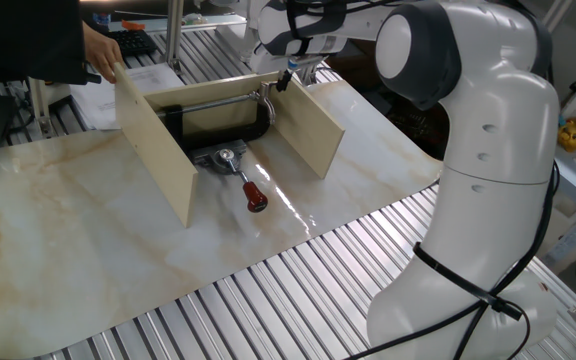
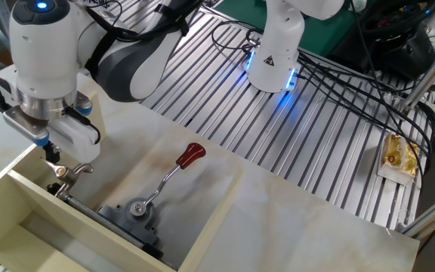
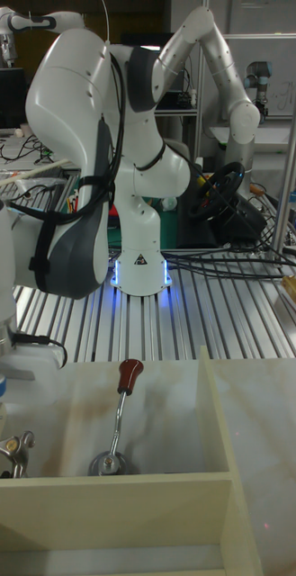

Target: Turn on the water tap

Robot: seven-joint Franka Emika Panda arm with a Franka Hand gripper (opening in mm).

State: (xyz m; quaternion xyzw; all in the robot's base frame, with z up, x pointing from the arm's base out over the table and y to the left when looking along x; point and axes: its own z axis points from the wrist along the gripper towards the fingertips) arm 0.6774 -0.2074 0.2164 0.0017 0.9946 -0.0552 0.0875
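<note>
The water tap is a round metal base [image 1: 226, 158] with a thin lever ending in a red knob [image 1: 256, 198]; it lies between two wooden boards. The lever [image 2: 165, 183] slants from the base [image 2: 137, 209] up to the knob [image 2: 191, 154], and in the tall fixed view the knob [image 3: 130, 373] stands above the base [image 3: 112, 463]. A black C-clamp [image 1: 218, 115] holds the tap from behind. My gripper [image 2: 51, 155] hangs over the clamp's metal screw handle [image 2: 70, 172], well left of the lever, touching nothing. Only one dark fingertip shows.
Pale wooden boards [image 1: 153, 150] [image 1: 313, 125] form an open-fronted box around the tap on the marble tabletop [image 1: 88, 250]. A person's hand [image 1: 98, 52] rests on the box's far left corner. A second white arm base [image 2: 274, 45] stands beyond the table.
</note>
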